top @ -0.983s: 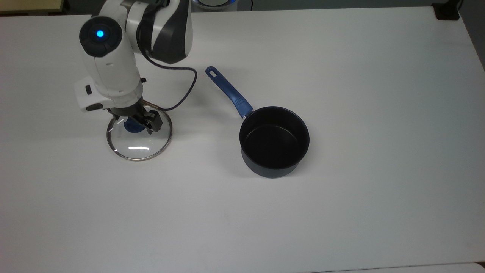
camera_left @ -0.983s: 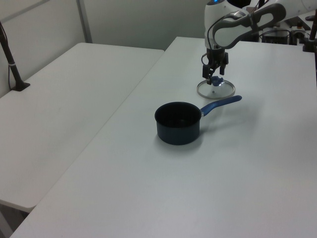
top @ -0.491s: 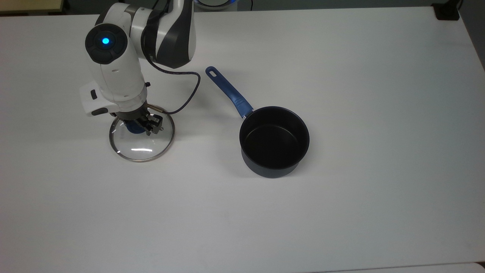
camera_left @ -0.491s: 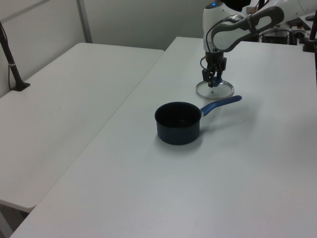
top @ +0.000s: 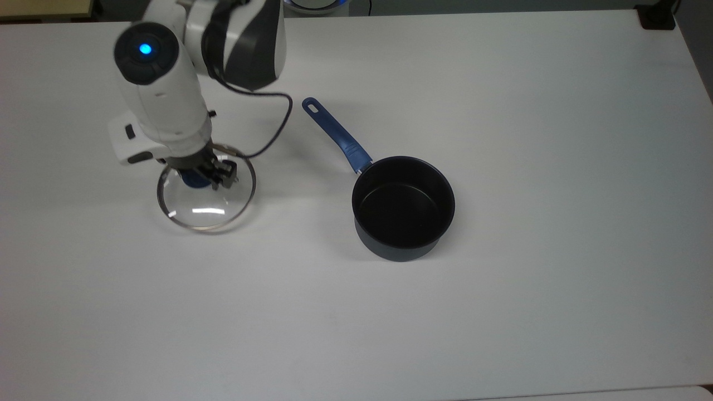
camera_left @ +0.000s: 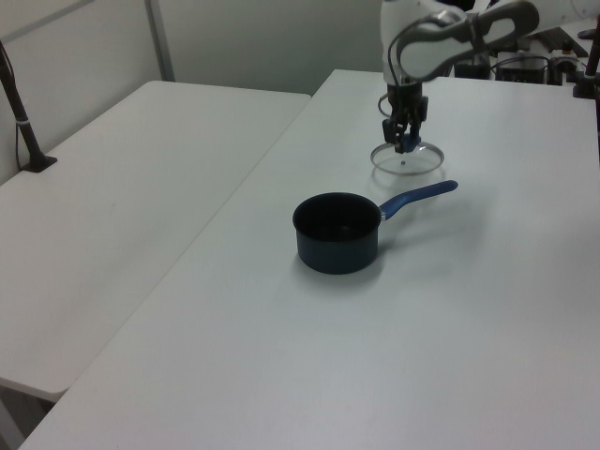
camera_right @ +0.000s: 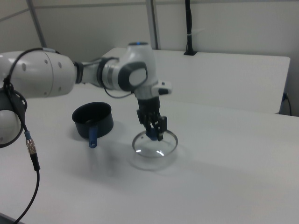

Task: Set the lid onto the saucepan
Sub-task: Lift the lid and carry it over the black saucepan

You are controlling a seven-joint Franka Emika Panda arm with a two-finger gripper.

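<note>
The lid (top: pixel 207 205), a clear glass disc with a steel rim, hangs level a little above the white table (top: pixel 501 306) at the top view's left. My gripper (top: pixel 203 176) is shut on its blue knob. The right view shows the lid (camera_right: pixel 154 145) lifted over its own shadow, with the gripper (camera_right: pixel 153 132) straight above it. The saucepan (top: pixel 403 207) stands upright and empty to the top view's right of the lid, its blue handle (top: pixel 337 136) pointing up-left. In the left view the lid (camera_left: pixel 407 158) and gripper (camera_left: pixel 403 142) are beyond the saucepan (camera_left: pixel 337 232).
A dark cable (top: pixel 277 127) loops from my wrist toward the saucepan handle. A black clamp (top: pixel 657 16) sits on the table's top right corner in the top view. A second white table (camera_left: pixel 112 206) adjoins in the left view, with a black post (camera_left: pixel 19 103) on it.
My gripper has risen with the lid, which has come off the table and now hangs above it. The saucepan has not moved.
</note>
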